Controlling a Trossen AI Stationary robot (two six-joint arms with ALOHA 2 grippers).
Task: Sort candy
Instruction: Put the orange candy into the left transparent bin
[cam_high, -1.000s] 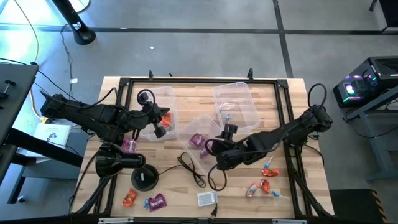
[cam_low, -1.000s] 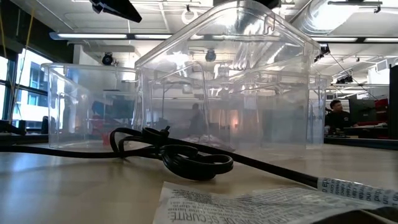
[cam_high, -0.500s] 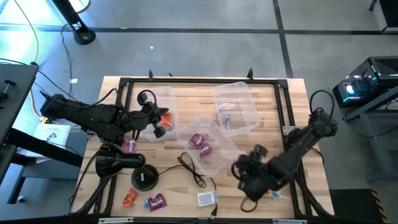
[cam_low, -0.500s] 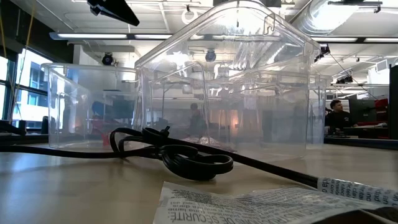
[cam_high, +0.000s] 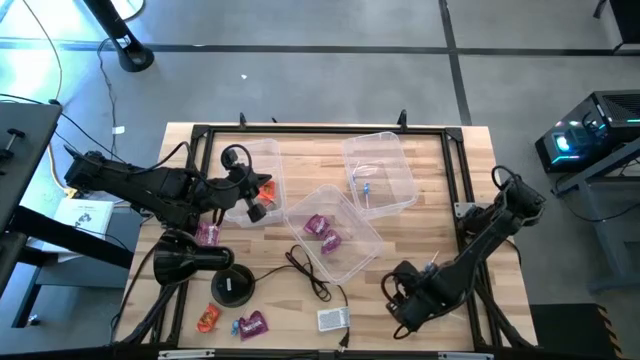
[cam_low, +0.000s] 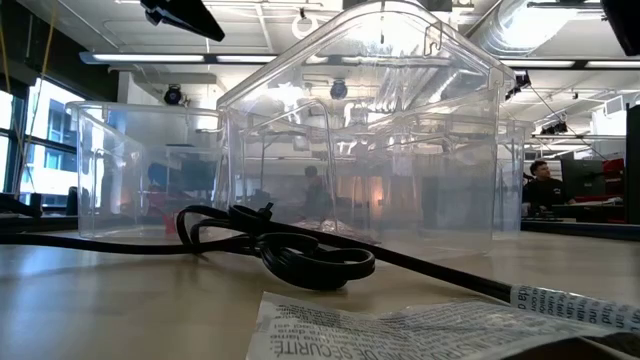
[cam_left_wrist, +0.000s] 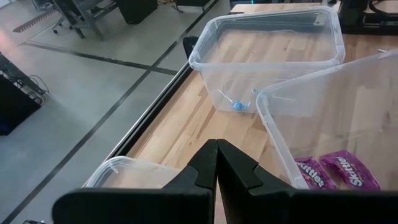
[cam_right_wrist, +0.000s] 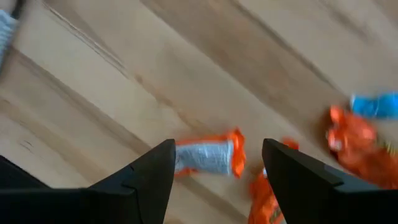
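My right gripper (cam_right_wrist: 217, 163) is open, low over the table near its near right corner (cam_high: 402, 300). An orange candy (cam_right_wrist: 208, 155) with a silvery side lies flat on the wood between the fingers, and I see no touch. More orange candies (cam_right_wrist: 351, 140) and a light blue one (cam_right_wrist: 376, 106) lie just beyond it. My left gripper (cam_left_wrist: 216, 169) is shut, hovering at the left clear bin (cam_high: 262, 160); nothing shows between its fingers. Purple candies (cam_high: 320, 230) lie in the middle bin. Two blue candies lie in the far right bin.
A purple candy (cam_high: 207, 233) lies loose at the left. An orange candy (cam_high: 207, 318) and a purple one (cam_high: 250, 323) sit by the near left edge. A black cable (cam_high: 310, 275) and a white label (cam_high: 333, 319) lie near the middle bin. A black frame edges the table.
My right arm has swung away from the middle bin toward the table's near edge and right, coming down over the loose candies there. The left arm and the bins have stayed where they were.
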